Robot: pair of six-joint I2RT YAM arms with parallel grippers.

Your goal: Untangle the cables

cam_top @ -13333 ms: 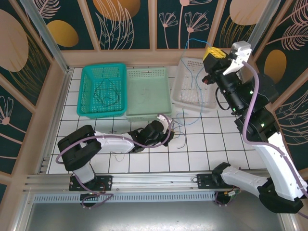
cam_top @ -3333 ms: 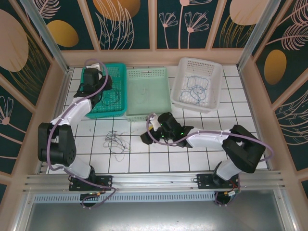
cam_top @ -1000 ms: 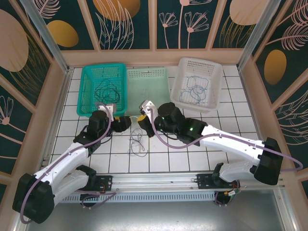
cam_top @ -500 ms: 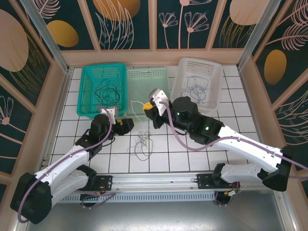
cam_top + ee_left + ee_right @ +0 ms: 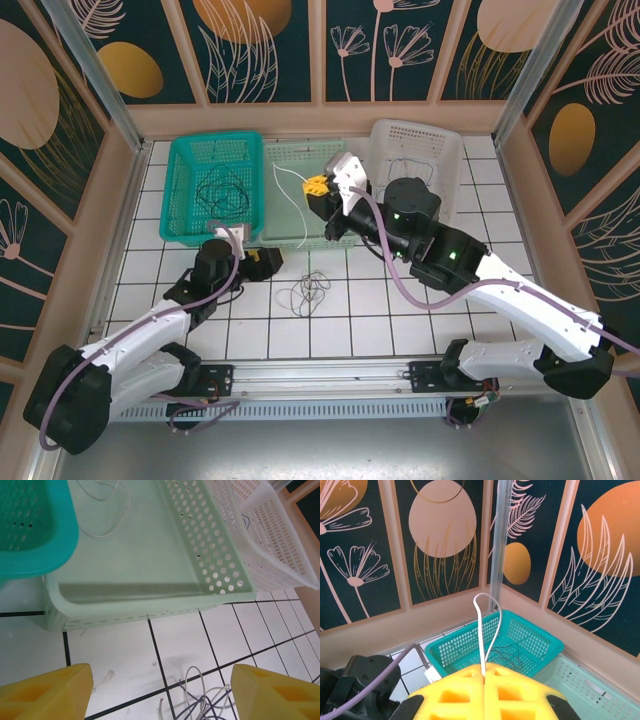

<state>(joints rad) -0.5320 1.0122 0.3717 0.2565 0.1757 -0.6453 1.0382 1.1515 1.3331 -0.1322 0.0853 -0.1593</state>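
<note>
The right pincer point(image 5: 316, 186), clamped shut on the thin pale whitish cable point(image 5: 480, 630), has risen from the white tiled worktop point(image 5: 400, 300) to above the pale green plastic basket point(image 5: 290, 160), apparently drawing that strand free. A small tangle of thin wires point(image 5: 308, 292) remains on the tiles. The left pincer point(image 5: 264, 258) sits near it, jaws wide and empty.
</note>
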